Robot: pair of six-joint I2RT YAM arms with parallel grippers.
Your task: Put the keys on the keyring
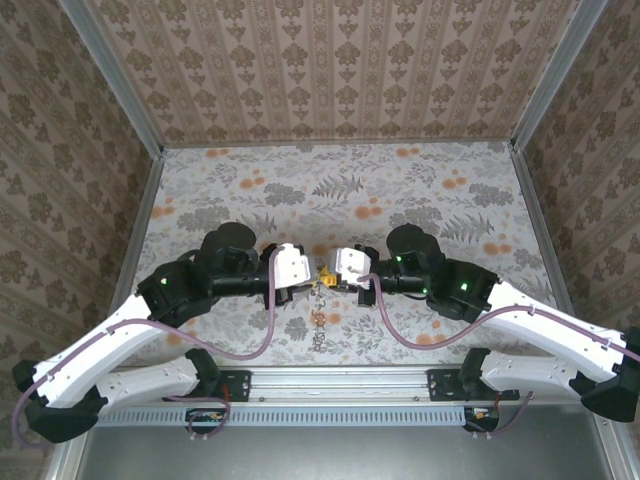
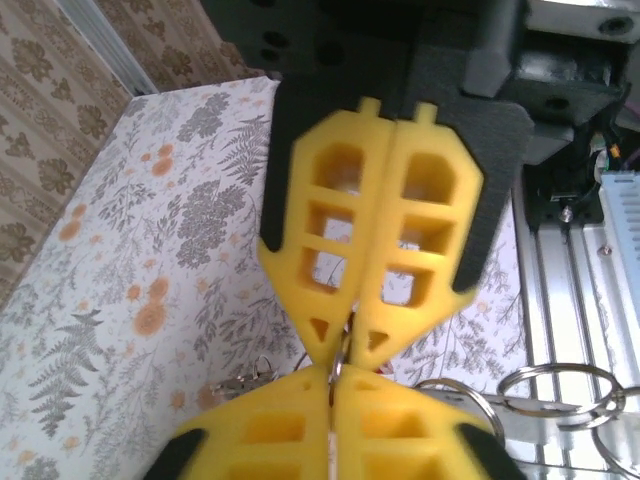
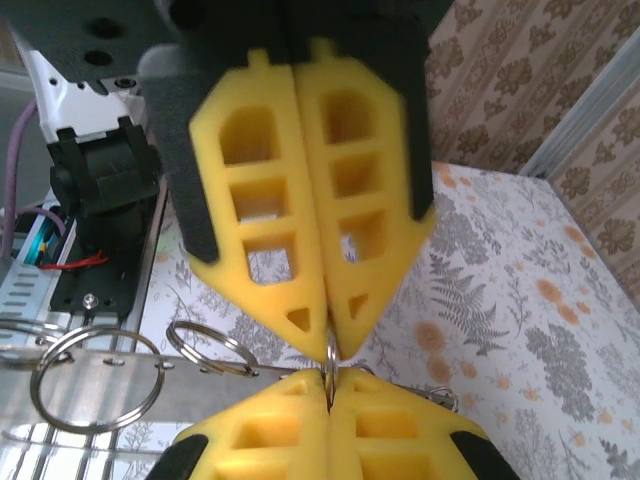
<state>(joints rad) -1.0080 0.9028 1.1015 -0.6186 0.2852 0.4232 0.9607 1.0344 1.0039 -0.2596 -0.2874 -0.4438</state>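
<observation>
Beige patterned wallpaper walls (image 1: pixel 330 70) close in a table covered with a grey-and-orange floral cloth (image 1: pixel 350 190). A grooved aluminium rail (image 1: pixel 340 380) runs along its near edge. From that rail the white-and-black left arm (image 1: pixel 120 345) and the matching right arm (image 1: pixel 545 322) reach inward. They meet over the near half of the cloth (almost mirror images of each other from above).

The left gripper (image 1: pixel 320 277), with yellow lattice-moulded plastic fingers, points straight at the right gripper (image 1: pixel 331 275), built the same way. The two sets of tips touch or very nearly touch. In the left wrist view the left gripper (image 2: pixel 334 385) sits at the bottom edge with the right gripper (image 2: pixel 347 340) facing it from above. In the right wrist view the right gripper (image 3: pixel 328 390) is at the bottom and the left gripper (image 3: pixel 328 338) above.

Both grippers are clenched, each pair of fingers pressed flat together. Both pinch the thin silver metal keyring (image 2: pixel 341 352), which stands edge-on where the tips meet (image 3: pixel 329 358) and is gripped from both sides at once.

Larger silver split rings (image 2: pixel 560 369) show on the rail side of the tips (whether they link to the keyring cannot be told). Below the tips in the top view is a row of silver metal rings.
</observation>
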